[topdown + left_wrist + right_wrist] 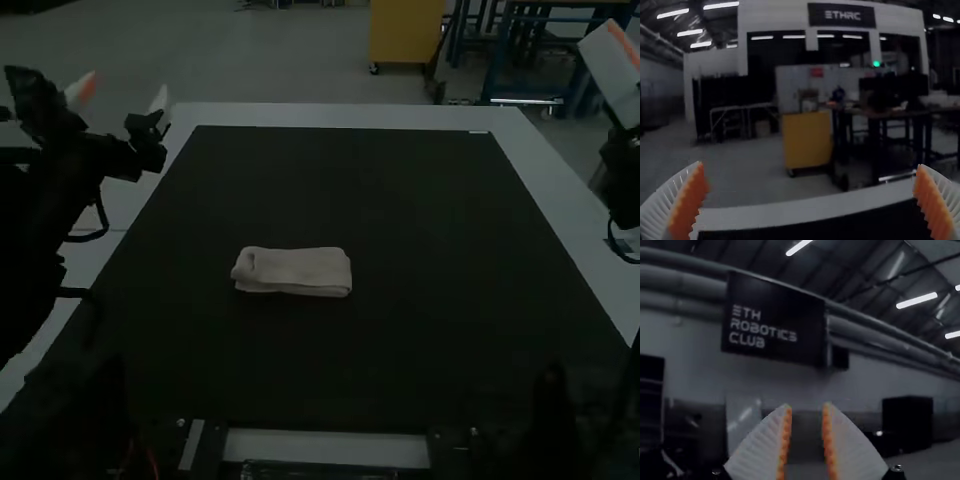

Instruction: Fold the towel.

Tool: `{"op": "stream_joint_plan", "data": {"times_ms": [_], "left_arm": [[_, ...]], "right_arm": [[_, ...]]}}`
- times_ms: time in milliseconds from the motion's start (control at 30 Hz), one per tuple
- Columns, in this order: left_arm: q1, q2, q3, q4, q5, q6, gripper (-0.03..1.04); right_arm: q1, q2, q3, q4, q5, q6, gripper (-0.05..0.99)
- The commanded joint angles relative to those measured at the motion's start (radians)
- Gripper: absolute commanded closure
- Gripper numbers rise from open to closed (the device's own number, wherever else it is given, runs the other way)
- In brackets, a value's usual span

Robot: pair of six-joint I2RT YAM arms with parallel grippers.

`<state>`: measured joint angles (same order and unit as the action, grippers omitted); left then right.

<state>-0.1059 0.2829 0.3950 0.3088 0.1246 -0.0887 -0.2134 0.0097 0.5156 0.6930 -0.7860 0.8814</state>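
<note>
Folded towel (300,270) lies on the tabletop (400,190); left of it, the left gripper (120,94) is wide apart; right of it, the right gripper (610,62), slightly apart.

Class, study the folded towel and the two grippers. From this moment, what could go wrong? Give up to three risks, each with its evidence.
The towel lies in a compact fold with nothing holding it, so its curled left end in the high view might loosen. The left gripper is open, away from the towel; if it returned to adjust the bundle, it could drag the layers apart.
</note>
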Motion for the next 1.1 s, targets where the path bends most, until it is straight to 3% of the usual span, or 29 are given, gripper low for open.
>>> {"op": "stream_joint_plan", "data": {"times_ms": [0, 33, 67, 100, 167, 200, 233, 267, 300, 367, 467, 500, 533, 567, 633, 700, 767, 867, 900, 1033, 1067], "left_arm": [[0.000, -0.179, -0.033, -0.008, -0.069, -0.008, 0.05], [0.000, -0.248, -0.050, -0.002, -0.094, -0.003, 0.05], [-0.002, -0.298, -0.067, 0.027, -0.109, 0.004, 0.05], [0.000, -0.283, -0.077, 0.095, -0.106, 0.015, 0.05], [0.002, -0.274, -0.082, 0.108, -0.105, 0.064, 0.05], [-0.002, -0.283, -0.088, 0.093, -0.100, 0.116, 0.05], [-0.006, -0.284, -0.108, 0.081, -0.094, 0.208, 0.05], [-0.008, -0.283, -0.139, 0.092, -0.059, 0.311, 0.05], [-0.008, -0.283, -0.180, 0.098, -0.020, 0.377, 0.05], [-0.008, -0.283, -0.278, 0.193, 0.021, 0.423, 0.05], [-0.003, -0.283, -0.393, 0.331, 0.043, 0.422, 0.05], [0.000, -0.283, -0.404, 0.319, 0.024, 0.411, 0.05], [0.003, -0.283, -0.395, 0.293, -0.003, 0.362, 0.05], [0.005, -0.283, -0.393, 0.277, -0.016, 0.302, 0.05], [0.012, -0.283, -0.395, 0.250, -0.017, 0.236, 0.05], [0.020, -0.283, -0.395, 0.184, -0.017, 0.176, 0.05], [0.028, -0.283, -0.395, 0.105, -0.017, 0.152, 0.05], [0.028, -0.283, -0.395, 0.000, -0.019, 0.144, 0.05], [0.028, -0.283, -0.395, -0.030, -0.020, 0.122, 0.05], [0.023, -0.283, -0.395, -0.165, -0.022, 0.115, 0.05], [0.025, -0.283, -0.395, -0.204, -0.043, 0.116, 0.05]], "right_arm": [[0.002, -0.008, 0.032, -0.016, 0.156, -0.098, 0.35], [0.002, -0.007, 0.032, -0.033, 0.215, -0.177, 0.07], [0.003, -0.007, 0.017, -0.038, 0.291, -0.277, 0.01], [0.003, -0.008, -0.006, -0.036, 0.387, -0.358, 0.01], [0.003, -0.007, -0.080, -0.029, 0.472, -0.516, 0.01], [0.005, -0.007, -0.126, 0.008, 0.472, -0.576, 0.01], [0.005, -0.007, -0.175, 0.043, 0.476, -0.599, 0.01], [0.003, -0.008, -0.223, 0.079, 0.492, -0.596, 0.01], [0.003, -0.008, -0.270, 0.105, 0.507, -0.601, 0.01], [0.003, -0.007, -0.353, 0.132, 0.507, -0.636, 0.01], [0.003, -0.007, -0.465, 0.134, 0.375, -0.703, 0.01], [0.002, -0.008, -0.497, 0.134, 0.364, -0.705, 0.01], [-0.001, -0.008, -0.520, 0.128, 0.369, -0.707, 0.01], [-0.001, -0.008, -0.512, 0.034, 0.399, -0.731, 0.01], [-0.001, -0.010, -0.516, -0.092, 0.496, -0.800, 0.01], [-0.001, -0.008, -0.516, -0.204, 0.504, -0.861, 0.01], [-0.001, -0.010, -0.516, -0.294, 0.504, -0.880, 0.01], [-0.001, -0.008, -0.516, -0.449, 0.505, -1.042, 0.01], [-0.001, -0.008, -0.516, -0.520, 0.505, -1.090, 0.01], [-0.001, -0.010, -0.516, -0.716, 0.505, -1.147, 0.01], [-0.003, -0.008, -0.516, -0.731, 0.505, -1.173, 0.01]]}}
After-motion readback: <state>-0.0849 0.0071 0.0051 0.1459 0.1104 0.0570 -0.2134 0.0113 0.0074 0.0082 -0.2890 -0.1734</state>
